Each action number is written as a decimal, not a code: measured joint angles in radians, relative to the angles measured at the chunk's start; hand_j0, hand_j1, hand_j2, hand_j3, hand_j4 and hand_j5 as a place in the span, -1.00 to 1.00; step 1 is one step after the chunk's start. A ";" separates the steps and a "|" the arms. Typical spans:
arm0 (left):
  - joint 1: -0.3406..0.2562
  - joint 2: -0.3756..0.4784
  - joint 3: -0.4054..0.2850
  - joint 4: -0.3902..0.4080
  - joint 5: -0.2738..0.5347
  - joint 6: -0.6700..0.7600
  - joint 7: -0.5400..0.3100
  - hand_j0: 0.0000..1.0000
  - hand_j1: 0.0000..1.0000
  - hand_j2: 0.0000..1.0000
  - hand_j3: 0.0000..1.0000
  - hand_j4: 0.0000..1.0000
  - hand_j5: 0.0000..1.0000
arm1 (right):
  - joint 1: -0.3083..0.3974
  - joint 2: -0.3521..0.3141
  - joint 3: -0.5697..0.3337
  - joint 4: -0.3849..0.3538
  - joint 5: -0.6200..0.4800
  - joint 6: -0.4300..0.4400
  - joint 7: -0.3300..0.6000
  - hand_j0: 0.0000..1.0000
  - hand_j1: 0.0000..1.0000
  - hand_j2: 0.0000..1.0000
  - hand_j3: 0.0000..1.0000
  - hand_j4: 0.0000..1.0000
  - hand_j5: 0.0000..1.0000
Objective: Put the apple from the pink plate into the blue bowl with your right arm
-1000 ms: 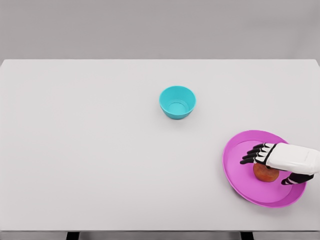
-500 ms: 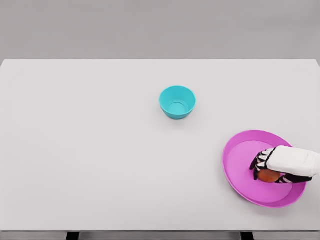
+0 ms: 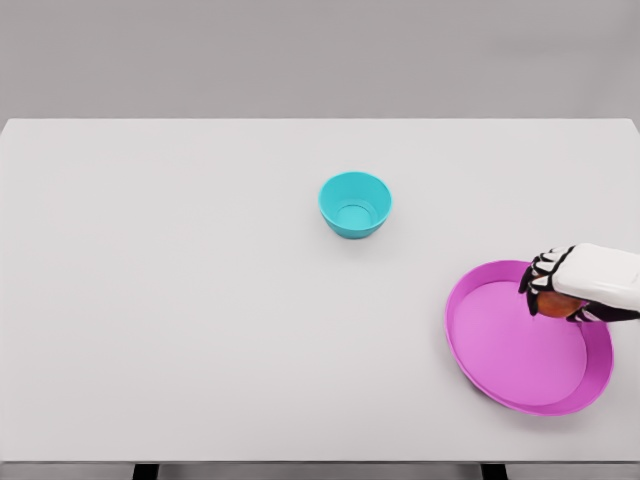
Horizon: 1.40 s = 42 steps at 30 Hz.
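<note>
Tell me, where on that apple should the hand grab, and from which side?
Around its widest middle, coming from above, I'd judge. The apple is round with no handle, so fingers wrapping over the top and closing on opposite sides hold best. The right hand grips it just so over the pink plate.

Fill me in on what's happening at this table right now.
The robot's right hand is closed around the apple, holding it over the far right part of the pink plate. The blue bowl sits empty near the middle of the white table, well to the left of the hand and farther back, so the apple has yet to be carried across. The left arm is out of view.
</note>
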 measured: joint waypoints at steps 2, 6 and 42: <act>0.000 0.000 0.000 0.000 0.000 0.000 0.000 1.00 1.00 1.00 1.00 1.00 1.00 | -0.020 0.015 -0.011 0.011 0.001 0.000 0.001 -0.18 -0.18 -0.18 -0.18 -0.18 -0.18; 0.000 0.000 0.000 0.000 0.000 0.000 0.000 1.00 1.00 1.00 1.00 1.00 1.00 | -0.069 0.048 -0.019 0.028 0.004 0.000 0.010 -0.18 -0.18 -0.18 -0.18 -0.18 -0.18; 0.000 0.000 0.000 0.000 0.000 0.000 0.000 1.00 1.00 1.00 1.00 1.00 1.00 | -0.482 0.398 0.191 0.261 0.071 -0.001 0.136 -0.18 -0.18 -0.18 -0.18 -0.18 -0.18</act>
